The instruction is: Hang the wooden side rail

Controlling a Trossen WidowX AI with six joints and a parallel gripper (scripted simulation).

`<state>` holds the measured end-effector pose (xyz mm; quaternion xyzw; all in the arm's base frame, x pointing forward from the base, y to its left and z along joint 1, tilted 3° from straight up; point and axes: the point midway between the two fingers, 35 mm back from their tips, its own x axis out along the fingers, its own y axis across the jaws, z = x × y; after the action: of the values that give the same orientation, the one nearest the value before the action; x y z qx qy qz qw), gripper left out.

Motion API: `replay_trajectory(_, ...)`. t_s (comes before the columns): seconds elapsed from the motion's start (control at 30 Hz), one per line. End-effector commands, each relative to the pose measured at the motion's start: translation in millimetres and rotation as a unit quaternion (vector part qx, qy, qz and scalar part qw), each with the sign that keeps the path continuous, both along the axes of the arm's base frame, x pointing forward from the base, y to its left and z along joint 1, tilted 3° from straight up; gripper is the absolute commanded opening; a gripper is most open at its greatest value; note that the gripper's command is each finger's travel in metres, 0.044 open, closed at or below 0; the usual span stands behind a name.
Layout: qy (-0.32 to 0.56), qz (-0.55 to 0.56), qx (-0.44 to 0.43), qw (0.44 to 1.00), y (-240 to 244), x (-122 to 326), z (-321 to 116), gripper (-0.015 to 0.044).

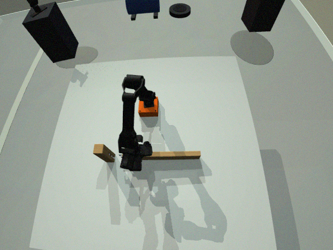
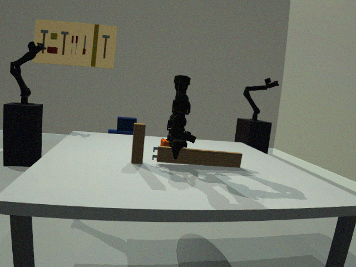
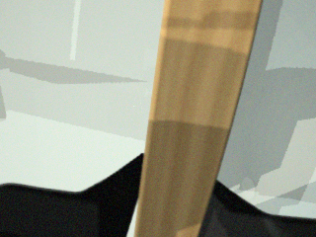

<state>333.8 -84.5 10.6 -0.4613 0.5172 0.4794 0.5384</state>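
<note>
The wooden side rail stands on edge, running left to right. My gripper is shut on it near its hook end. The upper steel hook and lower steel hook stick out toward the headboard post, apart from it. The post stands upright to the left, its slot facing the rail. The hook end looks slightly raised above the table; whether the far end touches the table is hard to tell. Pins are too small to make out clearly.
The arm's orange base stands behind the rail on the white table. Beyond the table are black pedestals carrying other arms, and a blue chair. Arm shadows cross the table in front.
</note>
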Motion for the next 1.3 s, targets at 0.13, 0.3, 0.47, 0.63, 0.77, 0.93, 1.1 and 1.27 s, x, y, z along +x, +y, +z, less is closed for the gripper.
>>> replay_trajectory(0.13,-0.002,0.004,0.001,1.000,0.3,0.2,3.9,0.0000)
replay_trajectory(0.3,-0.002,0.004,0.001,1.000,0.2,0.2,4.8,0.0000)
replay_trajectory(0.47,-0.002,0.004,0.001,1.000,0.2,0.2,5.6,0.0000)
replay_trajectory(0.63,-0.002,0.004,0.001,1.000,0.2,0.2,6.4,0.0000)
replay_trajectory(0.77,-0.002,0.004,0.001,1.000,0.1,0.2,7.1,0.0000)
replay_trajectory(0.93,-0.002,0.004,0.001,1.000,0.1,0.1,7.9,0.0000)
replay_trajectory(1.1,-0.002,0.004,0.001,1.000,0.1,0.1,8.8,0.0000)
replay_trajectory(1.27,-0.002,0.004,0.001,1.000,0.0,0.1,9.6,0.0000)
